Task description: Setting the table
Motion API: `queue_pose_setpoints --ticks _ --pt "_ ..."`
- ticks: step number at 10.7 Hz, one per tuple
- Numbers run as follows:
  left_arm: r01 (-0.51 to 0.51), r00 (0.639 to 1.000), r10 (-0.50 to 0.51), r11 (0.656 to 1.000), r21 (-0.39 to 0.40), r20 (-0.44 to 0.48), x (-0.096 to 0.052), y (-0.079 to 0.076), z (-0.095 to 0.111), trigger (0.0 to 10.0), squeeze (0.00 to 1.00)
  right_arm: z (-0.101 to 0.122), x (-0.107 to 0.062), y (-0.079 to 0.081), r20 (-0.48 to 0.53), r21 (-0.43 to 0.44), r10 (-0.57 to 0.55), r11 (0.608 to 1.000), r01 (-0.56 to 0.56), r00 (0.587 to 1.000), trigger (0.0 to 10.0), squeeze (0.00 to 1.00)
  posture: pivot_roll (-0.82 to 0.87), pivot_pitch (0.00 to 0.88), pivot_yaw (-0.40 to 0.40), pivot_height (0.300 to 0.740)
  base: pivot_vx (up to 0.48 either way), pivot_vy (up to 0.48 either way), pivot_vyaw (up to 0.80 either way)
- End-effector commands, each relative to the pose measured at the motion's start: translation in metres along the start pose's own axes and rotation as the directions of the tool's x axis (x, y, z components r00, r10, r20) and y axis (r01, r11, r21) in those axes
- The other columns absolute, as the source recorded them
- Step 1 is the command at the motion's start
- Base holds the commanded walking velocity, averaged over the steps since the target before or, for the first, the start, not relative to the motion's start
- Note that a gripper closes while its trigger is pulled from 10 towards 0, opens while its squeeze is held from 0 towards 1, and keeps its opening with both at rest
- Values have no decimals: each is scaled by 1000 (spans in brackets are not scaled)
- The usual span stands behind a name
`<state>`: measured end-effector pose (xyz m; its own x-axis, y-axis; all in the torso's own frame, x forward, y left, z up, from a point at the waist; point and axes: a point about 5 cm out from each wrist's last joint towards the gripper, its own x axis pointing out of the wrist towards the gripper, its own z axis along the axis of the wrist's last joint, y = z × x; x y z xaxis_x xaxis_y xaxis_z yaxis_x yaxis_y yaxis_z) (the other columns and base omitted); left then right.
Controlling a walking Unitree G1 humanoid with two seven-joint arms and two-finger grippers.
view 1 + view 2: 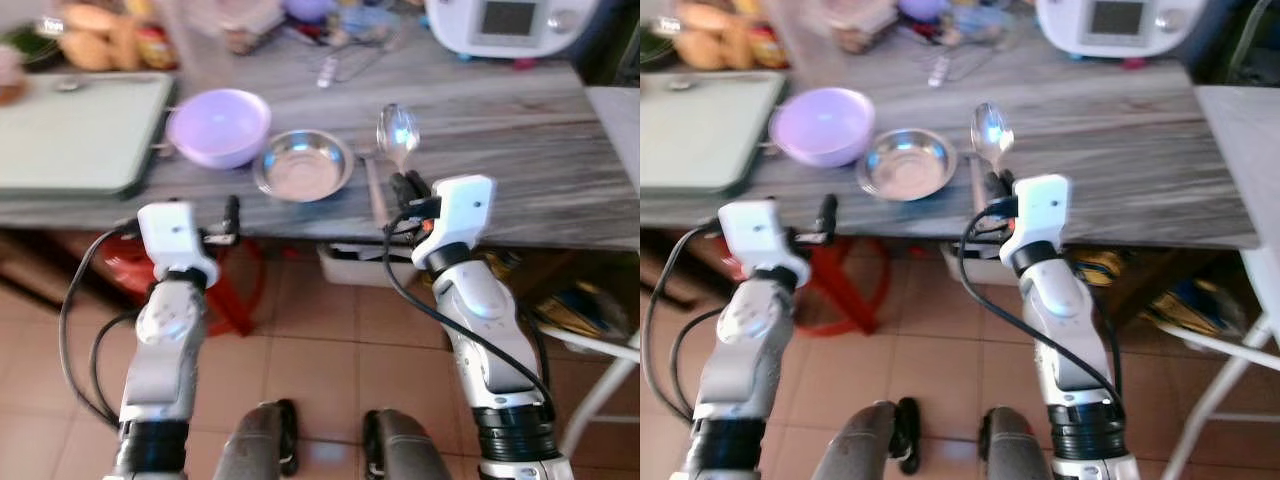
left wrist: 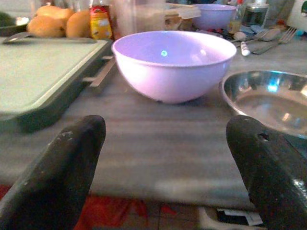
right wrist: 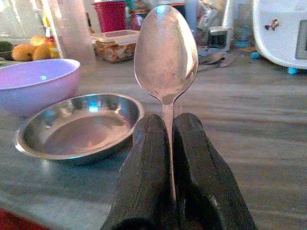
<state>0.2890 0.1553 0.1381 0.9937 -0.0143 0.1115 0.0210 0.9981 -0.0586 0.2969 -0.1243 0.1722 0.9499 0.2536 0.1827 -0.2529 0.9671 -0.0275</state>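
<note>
On the grey wood-grain table (image 1: 560, 190), head views: lilac bowl (image 1: 218, 125) and steel dish (image 1: 303, 165) sit side by side near the front edge, green tray (image 1: 80, 130) to the bowl's left. Right gripper (image 1: 408, 186) is at the table edge just right of the dish, holding a spoon (image 1: 397, 130) with its bowl end pointing away from the robot. Left gripper (image 1: 232, 220) hovers off the front edge, below the lilac bowl, not touching anything. White appliance (image 1: 510, 25) at the back right; red stool (image 1: 215, 285) under the table.

Left wrist view: both black fingers (image 2: 53, 177) wide apart, nothing between them; lilac bowl straight ahead, steel dish beside it, tray on the other side.

Right wrist view: fingers (image 3: 146, 177) pressed together on the spoon handle, spoon standing straight out beyond the tips. Steel dish and lilac bowl close by, to one side.
</note>
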Motion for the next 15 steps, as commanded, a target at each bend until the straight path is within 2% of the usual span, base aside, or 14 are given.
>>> queue_pose_setpoints --ticks 1,2,3,4,6,7,9,15 --pt "17 1000 -17 1000 2 -6 -2 -1 1 10000 0 8 0 -3 39 -18 -29 999 29 999 10000 0 -27 237 53 740 0 0 0" --pt "21 1000 -21 1000 4 -5 -2 -2 2 10000 0 10 1 -8 50 -32 -65 997 66 997 10000 0 -27 245 53 740 0 0 0" --pt "25 1000 -25 1000 6 -18 -6 1 1 10000 0 11 0 -35 35 -20 -236 971 237 971 10000 0 -28 254 52 740 0 0 0" --pt "29 999 -28 1000 6 -37 -10 2 -3 10000 0 7 -2 -48 10 -20 -298 954 298 955 10000 0 -30 260 55 740 0 0 0" --pt "48 997 -48 999 3 -62 -15 -2 -7 10000 0 7 -3 -57 0 -54 -325 944 324 946 10000 0 -33 267 60 740 0 0 0" --pt "57 995 -57 998 4 -82 -17 -2 -10 10000 0 6 -1 -63 -18 -44 -346 938 345 938 10000 0 -33 275 61 740 0 0 0" --pt "73 992 -71 997 17 -103 -20 2 -9 10000 0 1 7 -68 -68 42 -372 926 375 926 10000 0 -6 303 59 740 0 0 0" --pt "73 992 -71 997 17 -103 -20 2 -9 10000 0 1 7 -68 -68 42 -372 926 375 926 10000 0 -6 303 59 740 0 0 0"
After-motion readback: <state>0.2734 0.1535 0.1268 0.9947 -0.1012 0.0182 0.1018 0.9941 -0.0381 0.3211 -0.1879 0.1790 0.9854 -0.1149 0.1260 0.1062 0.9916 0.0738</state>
